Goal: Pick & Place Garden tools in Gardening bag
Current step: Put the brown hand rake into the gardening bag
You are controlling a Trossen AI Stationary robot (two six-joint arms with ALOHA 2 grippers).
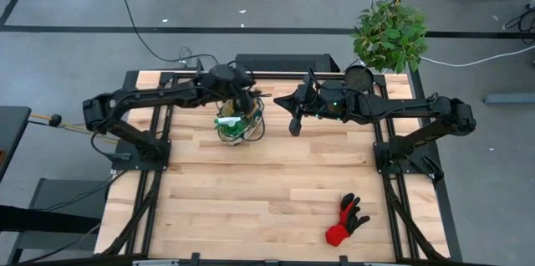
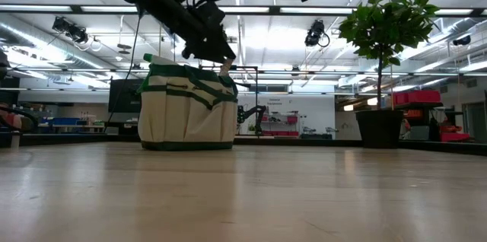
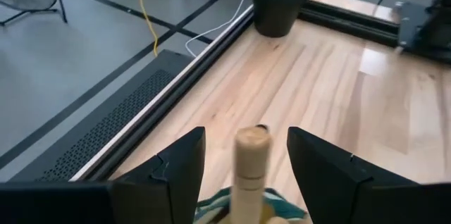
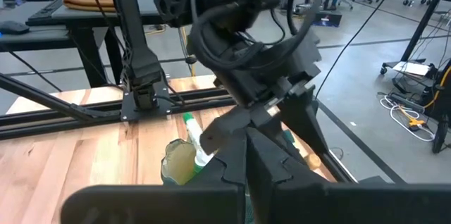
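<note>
Red-and-black fabric glove (image 1: 346, 221) lies alone on the pale wooden table (image 1: 267, 191) at the near edge, toward the right arm's side and well apart from everything else. Farther back, at mid-table on the left arm's side, stands the small round tan fabric gardening bag (image 2: 187, 113) with dark green trim, upright, a green spray bottle (image 4: 194, 139) leaning inside it. Directly above the bag hangs the left gripper (image 3: 246, 171), its two dark fingers parted on either side of a pale wooden tool handle (image 3: 251, 164) that stands upright between them over the bag's mouth; whether the fingers touch the handle cannot be told. Just beside the bag, raised clear of the table, the right gripper (image 1: 294, 125) is fully closed and holds nothing. At the far right corner, a leafy green plant (image 2: 389, 27) rises from a dark round pot (image 2: 380, 128).
</note>
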